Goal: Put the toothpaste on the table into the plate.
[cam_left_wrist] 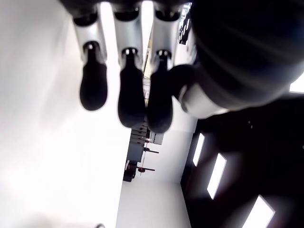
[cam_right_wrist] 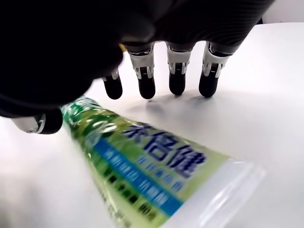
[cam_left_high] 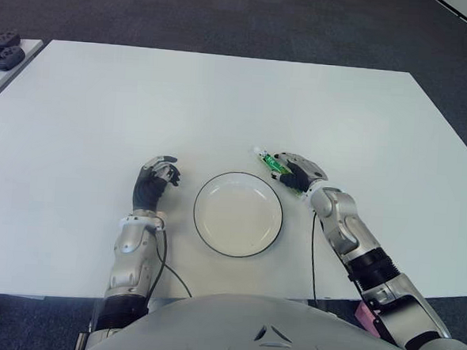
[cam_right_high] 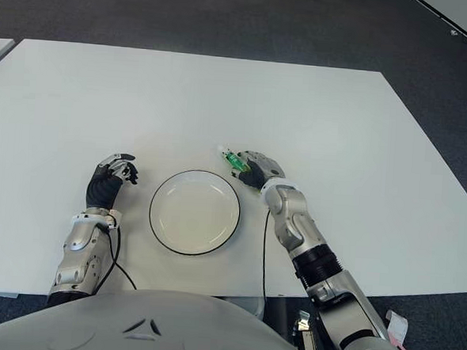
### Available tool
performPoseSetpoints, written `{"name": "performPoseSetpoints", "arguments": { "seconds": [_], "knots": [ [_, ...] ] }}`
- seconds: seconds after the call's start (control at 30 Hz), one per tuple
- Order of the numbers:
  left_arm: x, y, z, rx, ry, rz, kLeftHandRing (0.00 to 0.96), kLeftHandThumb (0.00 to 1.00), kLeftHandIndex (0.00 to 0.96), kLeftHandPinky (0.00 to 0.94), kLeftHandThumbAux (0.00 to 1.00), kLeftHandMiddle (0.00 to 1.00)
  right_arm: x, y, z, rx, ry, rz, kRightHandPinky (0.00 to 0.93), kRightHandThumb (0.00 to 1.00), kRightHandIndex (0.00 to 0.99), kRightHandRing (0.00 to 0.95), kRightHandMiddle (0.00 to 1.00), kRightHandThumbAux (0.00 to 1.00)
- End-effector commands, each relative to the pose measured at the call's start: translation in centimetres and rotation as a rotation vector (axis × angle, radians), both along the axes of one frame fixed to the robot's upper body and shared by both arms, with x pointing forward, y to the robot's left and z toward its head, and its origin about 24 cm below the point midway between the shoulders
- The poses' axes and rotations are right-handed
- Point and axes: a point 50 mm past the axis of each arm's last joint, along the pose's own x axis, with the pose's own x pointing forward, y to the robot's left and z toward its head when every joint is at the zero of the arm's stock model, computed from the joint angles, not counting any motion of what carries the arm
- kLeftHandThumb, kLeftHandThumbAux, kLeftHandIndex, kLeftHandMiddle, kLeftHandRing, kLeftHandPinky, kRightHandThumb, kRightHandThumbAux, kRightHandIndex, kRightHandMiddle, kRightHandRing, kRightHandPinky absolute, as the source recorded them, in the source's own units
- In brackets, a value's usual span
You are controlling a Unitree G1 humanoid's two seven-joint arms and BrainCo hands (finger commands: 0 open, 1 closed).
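Place: a lab or office-like test room is suggested.
Counter: a wide, plain white counter (cam_left_high: 222, 95) is seen.
Floor: dark grey carpet (cam_left_high: 227, 16) is laid around it.
Ceiling: long strip lights (cam_left_wrist: 216, 175) are shown.

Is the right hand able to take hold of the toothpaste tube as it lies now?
Probably yes: the right hand is directly over the toothpaste tube, fingers spread past it on the table, nothing between.
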Motion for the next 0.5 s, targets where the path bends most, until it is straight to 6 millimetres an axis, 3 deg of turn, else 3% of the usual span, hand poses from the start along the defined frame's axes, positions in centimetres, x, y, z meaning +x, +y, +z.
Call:
{"name": "performPoseSetpoints", "arguments": {
  "seconds": [0.03, 0.5],
  "knots": [
    [-1.7, -0.1, -2.2, -0.010, 0.139, -0.002, 0.640, 0.707, 0.434, 0.630, 0.718, 0.649, -0.6, 0.4, -0.4, -0.018, -0.014, -0.001, 0.000, 0.552, 0.000, 0.000, 0.000, 0.216],
    [-1.9, 0.1, -2.2, -0.029, 0.143, 0.016, 0.633, 0.707, 0.434, 0.621, 0.717, 0.641, -1.2, 1.1, -3.5, -0.109, 0.038, -0.030, 0.000, 0.547, 0.000, 0.000, 0.000, 0.197]
  ]
}}
